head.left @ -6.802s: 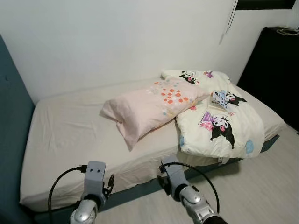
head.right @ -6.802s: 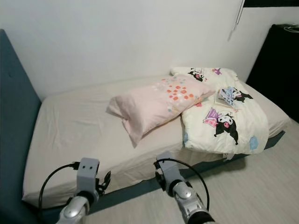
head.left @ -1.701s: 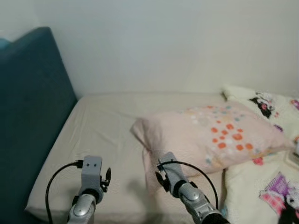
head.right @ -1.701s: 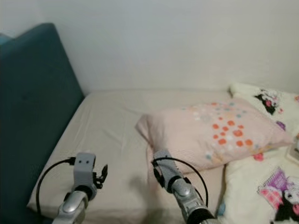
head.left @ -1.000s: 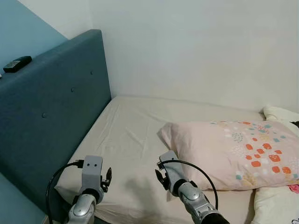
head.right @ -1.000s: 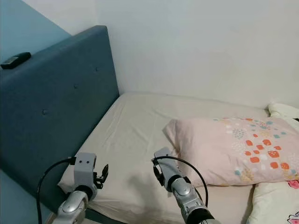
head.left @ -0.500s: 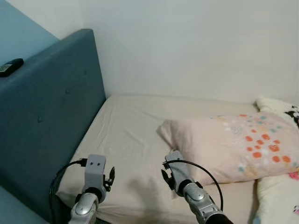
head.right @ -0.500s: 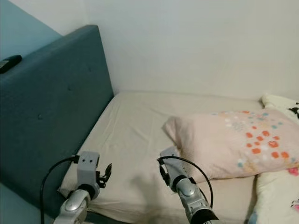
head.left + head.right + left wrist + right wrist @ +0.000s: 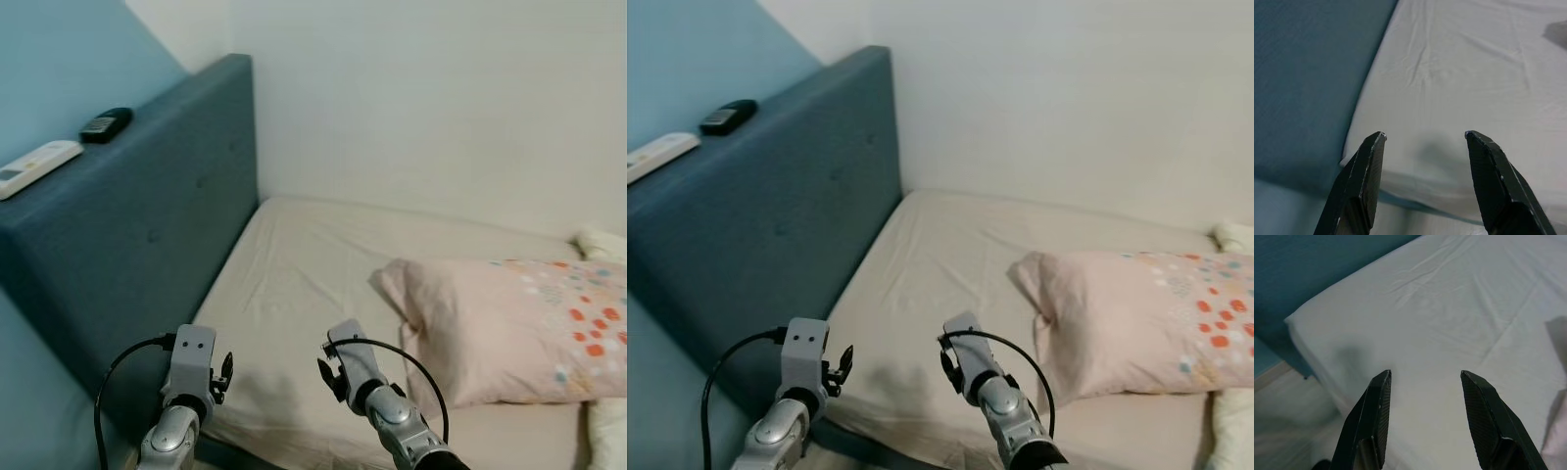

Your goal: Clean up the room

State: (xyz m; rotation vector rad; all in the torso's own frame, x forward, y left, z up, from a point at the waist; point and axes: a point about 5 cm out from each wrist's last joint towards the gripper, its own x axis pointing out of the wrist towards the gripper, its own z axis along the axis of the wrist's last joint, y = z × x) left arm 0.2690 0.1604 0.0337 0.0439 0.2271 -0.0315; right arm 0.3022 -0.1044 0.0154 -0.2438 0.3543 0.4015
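A pink pillow (image 9: 519, 328) with coloured squares lies on the right part of a bed with a beige sheet (image 9: 313, 284). A white remote (image 9: 34, 162) and a black remote (image 9: 106, 124) rest on top of the blue padded headboard (image 9: 147, 245). Both silver arms are held low before the bed's near edge. My left gripper (image 9: 1425, 134) is open over the sheet's near corner by the headboard. My right gripper (image 9: 1425, 374) is open above bare sheet, and a corner of the pillow (image 9: 1557, 333) shows at the side of that view.
A white wall (image 9: 441, 98) runs behind the bed. A pale quilt's edge (image 9: 600, 243) peeks in at the far right. A strip of light floor (image 9: 1283, 401) shows below the mattress corner.
The camera has swung left: the headboard takes up more of the picture, the two remotes on it have come into view, and the pillow sits further right. The arms hold the same pose.
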